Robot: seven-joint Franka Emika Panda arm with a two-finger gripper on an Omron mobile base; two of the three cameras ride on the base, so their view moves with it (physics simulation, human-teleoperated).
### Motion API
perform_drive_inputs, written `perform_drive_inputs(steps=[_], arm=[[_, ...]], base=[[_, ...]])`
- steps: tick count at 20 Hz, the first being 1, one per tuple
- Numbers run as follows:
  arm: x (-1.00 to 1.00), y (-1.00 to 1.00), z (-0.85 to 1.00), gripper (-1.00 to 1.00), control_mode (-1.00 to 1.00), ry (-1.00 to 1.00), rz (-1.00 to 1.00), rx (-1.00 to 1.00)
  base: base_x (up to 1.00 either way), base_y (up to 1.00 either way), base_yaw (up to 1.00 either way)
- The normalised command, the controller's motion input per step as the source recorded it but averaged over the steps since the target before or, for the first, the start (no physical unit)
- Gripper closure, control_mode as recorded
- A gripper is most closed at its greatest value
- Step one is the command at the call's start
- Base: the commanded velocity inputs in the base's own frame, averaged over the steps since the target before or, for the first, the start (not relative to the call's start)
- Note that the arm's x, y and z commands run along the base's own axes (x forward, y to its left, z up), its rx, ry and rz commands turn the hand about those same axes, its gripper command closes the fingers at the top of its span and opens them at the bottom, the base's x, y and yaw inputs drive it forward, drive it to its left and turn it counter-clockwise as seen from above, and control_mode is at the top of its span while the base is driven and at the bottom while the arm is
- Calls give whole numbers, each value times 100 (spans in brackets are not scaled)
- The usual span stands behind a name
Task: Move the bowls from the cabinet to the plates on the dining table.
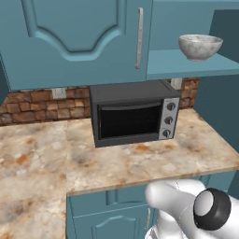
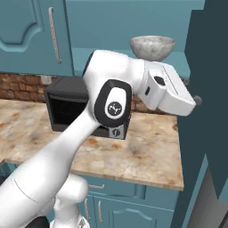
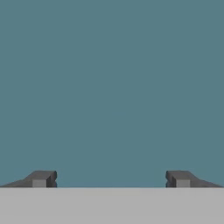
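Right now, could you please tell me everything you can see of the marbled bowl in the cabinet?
The marbled bowl is round and deep, grey-white with darker veins like polished stone, and its rim flares a little above a narrower foot. It stands upright and looks empty. It rests on the teal shelf of the open cabinet, above and to the right of the black toaster oven. Only the shelf touches it; in the right base view the robot's hand sits below and right of it, clear of it.

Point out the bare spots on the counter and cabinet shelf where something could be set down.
The counter is bare in front of the toaster oven and left of it, toward the brick wall. The shelf is free left of the marbled bowl. Crowded only around the oven.
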Motion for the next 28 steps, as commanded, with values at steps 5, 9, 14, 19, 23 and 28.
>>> perform_drive_inputs(steps=[5, 9, 14, 19, 23, 28], arm=[[-29, 50, -8, -100, -100, -3, 22, -3], [-29, 52, -6, -100, -100, 0, 26, -4], [-25, 54, -8, -100, -100, 0, 29, -4], [-22, 56, -7, -100, -100, 0, 29, -4], [-22, 61, -2, -100, -100, 0, 28, -5], [-23, 61, 5, -100, -100, 0, 24, -7]], base=[[0, 0, 0], [0, 0, 0], [0, 0, 0], [0, 0, 0], [0, 0, 0], [0, 0, 0]])
